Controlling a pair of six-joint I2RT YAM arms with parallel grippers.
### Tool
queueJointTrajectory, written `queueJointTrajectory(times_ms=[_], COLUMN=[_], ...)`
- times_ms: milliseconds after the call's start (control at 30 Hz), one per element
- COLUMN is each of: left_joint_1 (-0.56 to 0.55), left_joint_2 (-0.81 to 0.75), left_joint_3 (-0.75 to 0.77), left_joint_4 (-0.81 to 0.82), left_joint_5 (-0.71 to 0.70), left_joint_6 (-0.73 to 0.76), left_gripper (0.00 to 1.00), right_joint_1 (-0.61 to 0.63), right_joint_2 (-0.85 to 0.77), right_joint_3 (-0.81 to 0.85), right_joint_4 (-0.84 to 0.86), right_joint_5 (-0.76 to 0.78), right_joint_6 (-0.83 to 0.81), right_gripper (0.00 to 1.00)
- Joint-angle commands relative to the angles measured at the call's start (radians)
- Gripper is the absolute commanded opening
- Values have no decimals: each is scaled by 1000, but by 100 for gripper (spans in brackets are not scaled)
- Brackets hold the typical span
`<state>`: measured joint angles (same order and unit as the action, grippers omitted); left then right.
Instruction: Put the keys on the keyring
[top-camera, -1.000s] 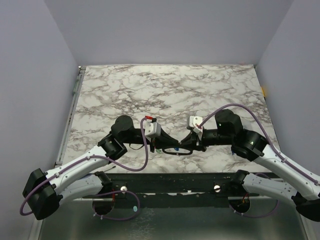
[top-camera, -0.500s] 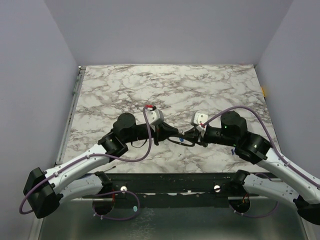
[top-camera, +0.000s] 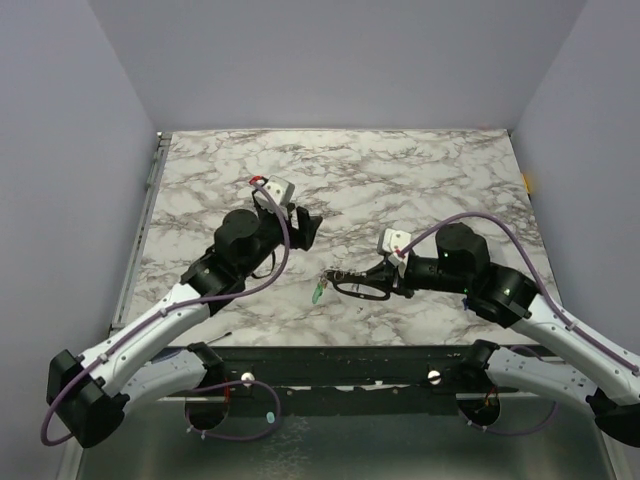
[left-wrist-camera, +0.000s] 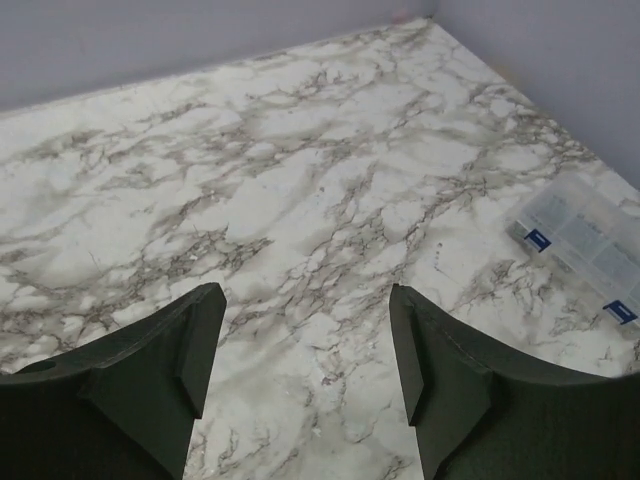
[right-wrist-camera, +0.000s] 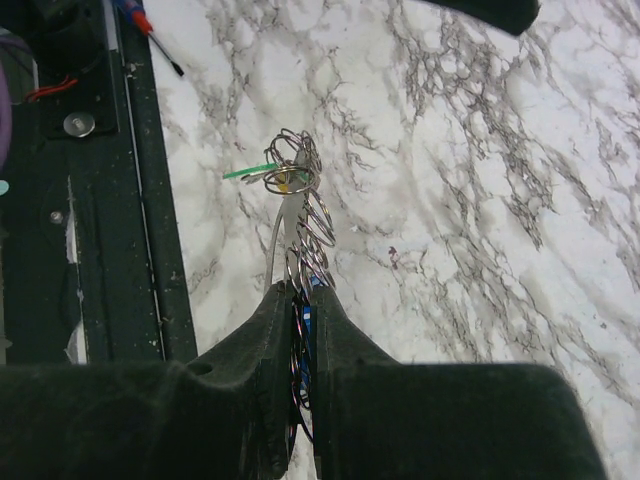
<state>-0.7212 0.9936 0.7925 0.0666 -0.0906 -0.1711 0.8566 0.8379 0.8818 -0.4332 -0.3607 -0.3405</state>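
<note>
The keyring (right-wrist-camera: 303, 225) shows in the right wrist view as a bundle of thin silvery wire loops sticking straight out from the right gripper (right-wrist-camera: 300, 300), whose jaws are pressed together on its near end. At the far tip of the loops the green key (right-wrist-camera: 250, 171) juts out sideways toward the black rail (right-wrist-camera: 100, 200) at the table's near edge. A speck of the yellow-gold key (right-wrist-camera: 287, 181) sits inside the end loop. The blue key (right-wrist-camera: 306, 318) shows only as a sliver of blue among the loops, right between the fingertips, mostly hidden.

From the top camera the keyring (top-camera: 342, 277) points left from the right gripper (top-camera: 350, 285), over the near part of the marble table (top-camera: 420, 180), with the green key (top-camera: 317, 293) hanging at its free end. The key does not touch the marble.

The left gripper (top-camera: 305, 228) is farther back and to the left, apart from the ring. In its own wrist view the left gripper (left-wrist-camera: 305, 340) has its jaws spread wide with only bare marble between them.

A clear plastic box (left-wrist-camera: 585, 245) with small blue labels lies on the table to the right in that view. A screwdriver (right-wrist-camera: 150, 32) with a red and blue handle lies on the marble beside the rail
</note>
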Motion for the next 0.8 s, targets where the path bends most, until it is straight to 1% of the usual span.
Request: queueJointTrajectory(times_ms=[0, 33, 67, 100, 200, 267, 433, 633, 767], left_joint_1=[8, 8, 10, 11, 9, 10, 4, -32, -54], left_joint_2=[-146, -183, -221, -259, -340, -340, -248, -196, -156], left_joint_3=[-47, -80, -123, -175, -333, -357, -326, -322, -318], left_joint_4=[94, 148, 221, 319, 613, 667, 683, 703, 704], left_joint_5=[90, 178, 312, 415, 652, 771, 913, 930, 947], left_joint_6=[97, 127, 145, 161, 151, 156, 104, 98, 85], left_gripper=[74, 74, 74, 74, 73, 73, 73, 75, 75], right_joint_1=[5, 5, 5, 5, 5, 5, 5, 5, 5], right_joint_2=[4, 3, 2, 2, 5, 4, -12, -28, -37], right_joint_3=[23, 24, 25, 26, 38, 48, 58, 52, 46], right_joint_4=[-2, -3, -5, -8, -26, -40, -36, -8, 27], right_joint_5=[-66, -77, -91, -107, -159, -192, -243, -227, -206], right_joint_6=[16, 19, 23, 28, 42, 51, 72, 76, 80], right_gripper=[1, 1, 1, 1, 1, 1, 1, 1, 1])
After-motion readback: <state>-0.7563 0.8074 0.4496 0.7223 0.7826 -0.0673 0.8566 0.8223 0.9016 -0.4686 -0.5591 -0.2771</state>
